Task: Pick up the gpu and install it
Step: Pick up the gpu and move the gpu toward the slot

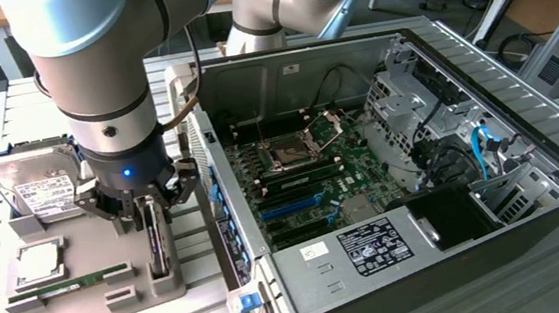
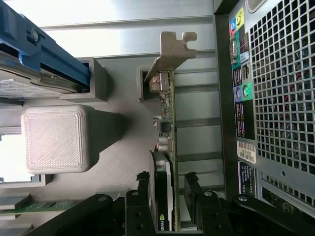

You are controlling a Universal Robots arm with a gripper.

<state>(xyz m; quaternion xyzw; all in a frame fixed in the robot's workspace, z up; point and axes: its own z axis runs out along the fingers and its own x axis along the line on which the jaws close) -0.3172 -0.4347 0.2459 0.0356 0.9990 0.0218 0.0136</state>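
The gpu (image 1: 157, 243) stands on edge in a slot of the grey holder (image 1: 91, 305), to the exterior view's left of the open computer case (image 1: 370, 168). In the wrist view the gpu (image 2: 165, 142) shows its black fan housing, thin green board edge and silver bracket (image 2: 170, 49). My gripper (image 1: 143, 203) hangs right over the card. It is open, and the gripper (image 2: 167, 189) has its black fingers (image 2: 142, 184) straddling the card, one on each side. A gap shows on the side toward the case.
A silver hard drive (image 1: 41, 188) with blue rails, a processor (image 1: 39, 263) and a green memory stick (image 1: 66, 286) share the holder. The case's rear panel (image 2: 275, 98) is close beside the card. Blue expansion slots (image 1: 292, 204) lie on the motherboard inside the case.
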